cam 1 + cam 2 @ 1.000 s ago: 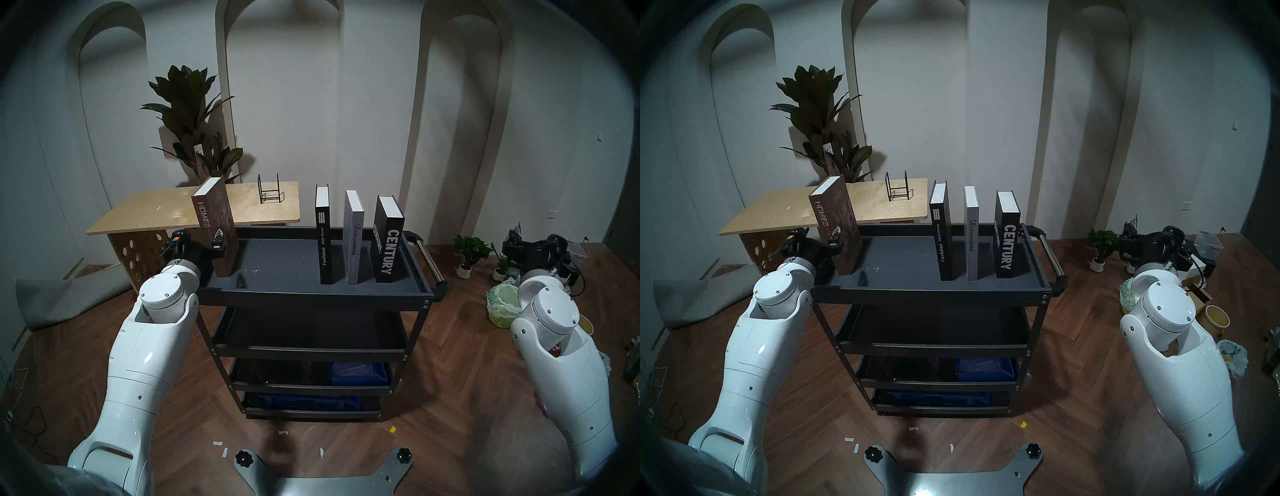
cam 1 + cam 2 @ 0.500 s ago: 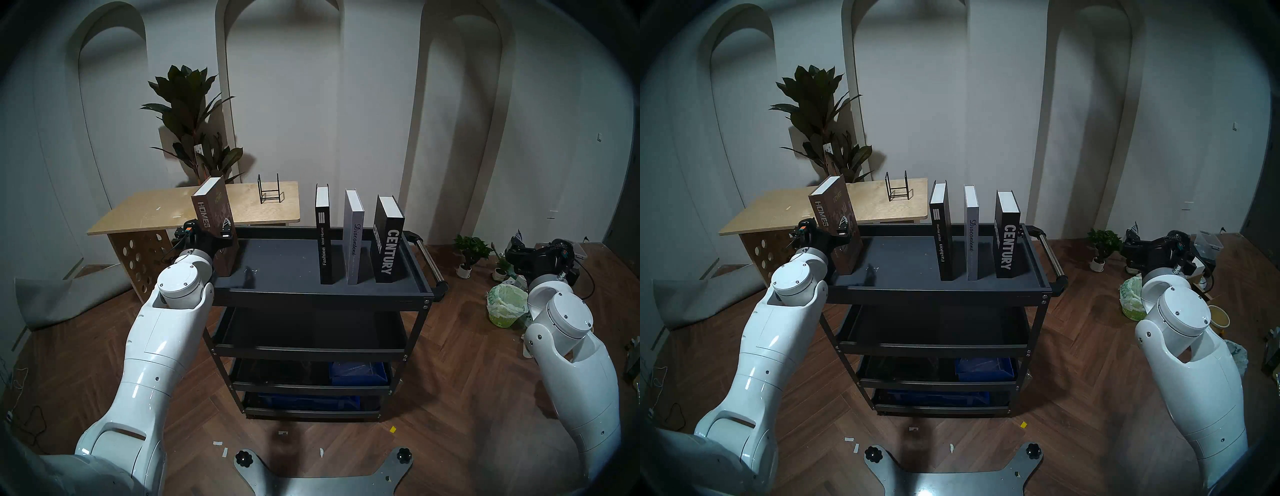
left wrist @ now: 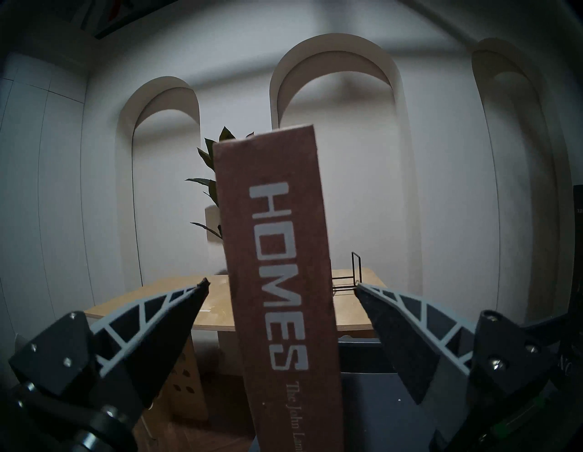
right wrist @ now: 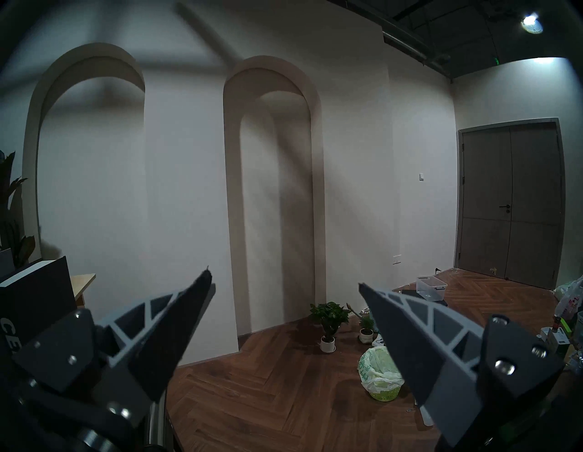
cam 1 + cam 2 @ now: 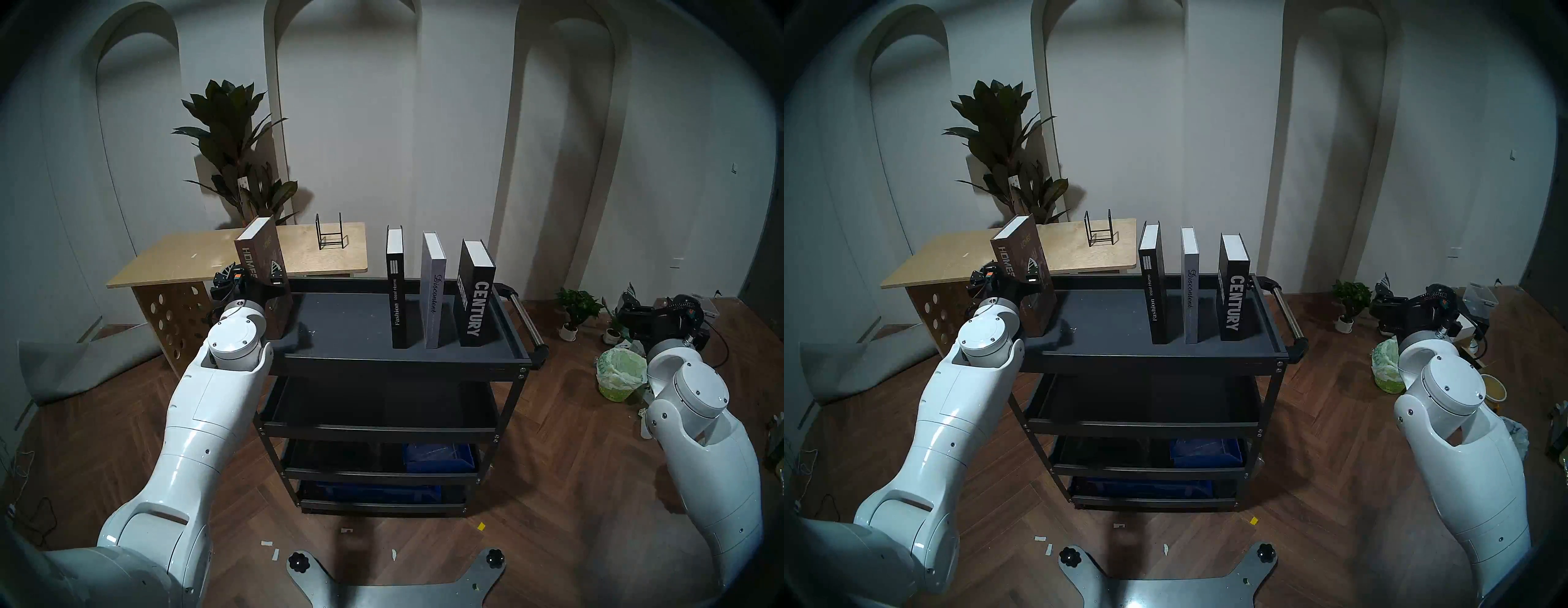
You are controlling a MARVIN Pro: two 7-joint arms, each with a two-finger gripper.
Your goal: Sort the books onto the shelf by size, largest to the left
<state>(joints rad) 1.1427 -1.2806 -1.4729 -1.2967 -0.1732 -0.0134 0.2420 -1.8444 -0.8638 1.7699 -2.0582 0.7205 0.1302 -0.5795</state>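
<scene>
Four books stand upright on the shelf (image 5: 348,327), the dark grey top tray of a cart. Brown "HOMES" (image 5: 247,259) stands at the left end, tilted a little. Slim black "Fashion" (image 5: 396,297), grey "Discontent" (image 5: 432,297) and thick black "CENTURY" (image 5: 475,305) stand to the right. My left gripper (image 3: 281,283) is open, one finger on each side of the "HOMES" spine (image 3: 277,252), with gaps on both sides. It shows at the book's front edge (image 5: 253,271). My right gripper (image 4: 284,280) hangs open and empty right of the cart (image 5: 628,303), with "CENTURY" (image 4: 34,293) at its far left.
A plywood table (image 5: 191,259) with a small black wire rack (image 5: 330,237) stands behind the cart, a tall plant (image 5: 237,148) behind that. The cart's handle (image 5: 526,314) sticks out on the right. A green-lined bin (image 5: 617,373) and potted plants (image 5: 577,305) sit on the floor.
My left arm has moved forward, up and to the right, bringing its open fingers around the "HOMES" spine. The right arm has drifted slightly outward. The books have not moved.
</scene>
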